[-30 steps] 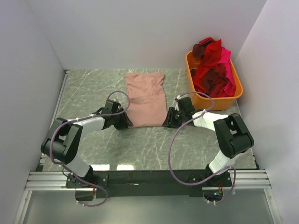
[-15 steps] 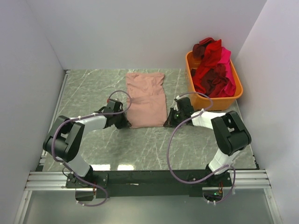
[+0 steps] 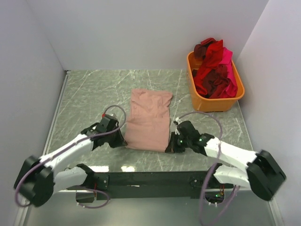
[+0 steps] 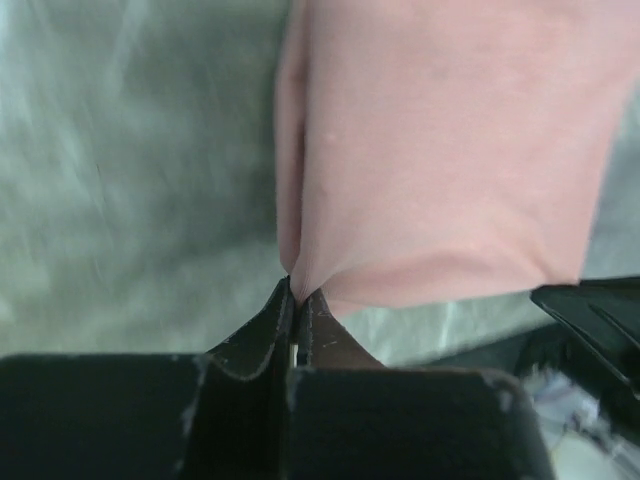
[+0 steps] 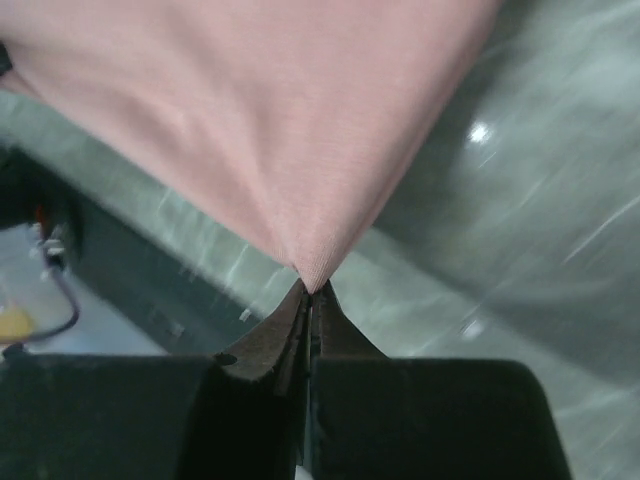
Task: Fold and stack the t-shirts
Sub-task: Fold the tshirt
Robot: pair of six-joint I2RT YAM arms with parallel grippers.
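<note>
Pink shirt (image 3: 149, 120) lies on the surface (image 3: 84, 94) with its near edge lifted. Left fingers (image 4: 255, 335) and right fingers (image 5: 265, 345) are each clamped on a near corner. Only the tips are holding, so an uneven pull could slip one corner and skew the fold.

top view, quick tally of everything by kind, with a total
grippers: 2, left gripper and right gripper, each shut on a near corner of the shirt
dusty pink t-shirt: 1
orange tub: 1
heap of red, maroon and hot pink cloth in the tub: 1, separate garments can't be counted
total: 5
</note>
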